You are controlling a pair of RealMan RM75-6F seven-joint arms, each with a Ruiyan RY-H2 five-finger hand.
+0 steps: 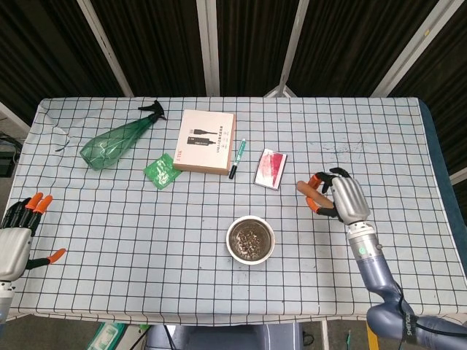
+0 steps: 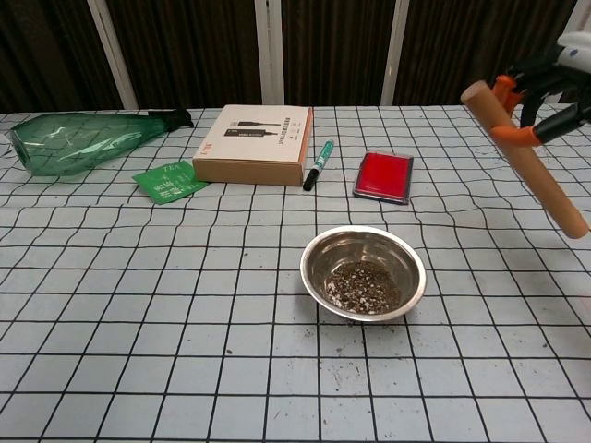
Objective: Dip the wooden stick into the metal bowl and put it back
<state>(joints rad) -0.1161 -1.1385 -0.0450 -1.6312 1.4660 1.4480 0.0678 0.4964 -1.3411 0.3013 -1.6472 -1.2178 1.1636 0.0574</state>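
My right hand [image 1: 344, 197] [image 2: 554, 83] grips the wooden stick [image 2: 523, 157] [image 1: 309, 193] and holds it well above the table, to the right of the metal bowl. In the chest view the stick slants down to the right, its upper end near the hand. The metal bowl [image 1: 250, 238] [image 2: 363, 273] stands on the checked cloth near the table's front middle, with dark crumbs inside. My left hand [image 1: 18, 233] hovers at the table's front left corner, fingers apart, holding nothing.
A green spray bottle [image 1: 118, 138] [image 2: 81, 137] lies at the back left. Beside it lie a green packet [image 1: 162, 170], a cardboard box [image 1: 206, 141] [image 2: 253, 144], a green marker [image 1: 237, 158] and a red pad [image 1: 270, 168] [image 2: 383, 175].
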